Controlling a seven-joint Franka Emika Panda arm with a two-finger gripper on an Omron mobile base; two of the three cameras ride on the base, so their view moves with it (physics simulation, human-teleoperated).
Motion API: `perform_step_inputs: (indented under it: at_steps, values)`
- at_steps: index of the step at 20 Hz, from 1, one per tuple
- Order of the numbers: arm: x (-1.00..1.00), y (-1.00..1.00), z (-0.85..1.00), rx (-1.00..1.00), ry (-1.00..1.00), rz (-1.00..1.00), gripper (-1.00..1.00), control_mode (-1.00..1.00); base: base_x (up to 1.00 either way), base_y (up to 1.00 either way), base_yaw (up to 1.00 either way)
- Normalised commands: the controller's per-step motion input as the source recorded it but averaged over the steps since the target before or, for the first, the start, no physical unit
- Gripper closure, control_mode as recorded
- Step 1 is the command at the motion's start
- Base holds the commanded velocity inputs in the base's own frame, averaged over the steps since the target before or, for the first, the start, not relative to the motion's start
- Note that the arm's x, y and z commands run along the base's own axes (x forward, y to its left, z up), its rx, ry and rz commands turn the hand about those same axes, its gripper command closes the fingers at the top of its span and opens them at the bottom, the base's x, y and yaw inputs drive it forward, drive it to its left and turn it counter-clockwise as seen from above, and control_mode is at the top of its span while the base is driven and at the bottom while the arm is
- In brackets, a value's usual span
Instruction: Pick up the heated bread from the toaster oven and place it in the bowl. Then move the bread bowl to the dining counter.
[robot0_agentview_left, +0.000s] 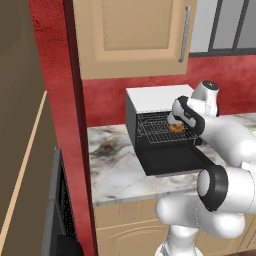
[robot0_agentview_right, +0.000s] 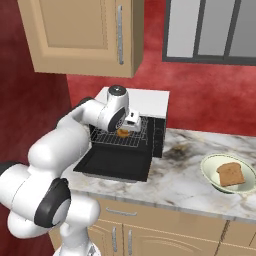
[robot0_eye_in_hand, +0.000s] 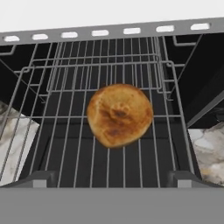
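Observation:
The toaster oven (robot0_agentview_left: 157, 97) (robot0_agentview_right: 150, 100) stands on the marble counter with its black door dropped down. On the wire rack (robot0_eye_in_hand: 65, 87) lies the heated bread (robot0_eye_in_hand: 119, 114) (robot0_agentview_left: 176, 128) (robot0_agentview_right: 122, 132), a round orange-brown piece. My gripper (robot0_agentview_left: 175, 123) (robot0_agentview_right: 126, 127) (robot0_eye_in_hand: 111, 179) hovers just in front of and above the bread, open, with nothing between its fingers. Far to the right on the counter sits the pale bowl (robot0_agentview_right: 207, 167), holding a squarish brown slice (robot0_agentview_right: 231, 174). The dining counter is out of view.
The lowered oven door (robot0_agentview_left: 170, 160) (robot0_agentview_right: 115, 162) juts out over the counter (robot0_agentview_left: 115, 170) (robot0_agentview_right: 185, 180) below my hand. Wall cabinets (robot0_agentview_left: 135, 35) (robot0_agentview_right: 80, 35) hang above. A red wall panel (robot0_agentview_left: 65, 125) stands left of the counter. Bare marble lies between oven and bowl.

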Motion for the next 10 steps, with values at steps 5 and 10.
perform_step_inputs:
  at_steps: [5, 10]
  values:
    - [0.31, 0.01, -0.01, 0.0, -0.02, 0.0, -1.0, -1.0, 0.0, 0.0, 0.0]
    - [0.26, 0.0, -0.02, 0.0, 0.0, 0.0, -1.0, -1.0, 0.0, 0.0, 0.0]
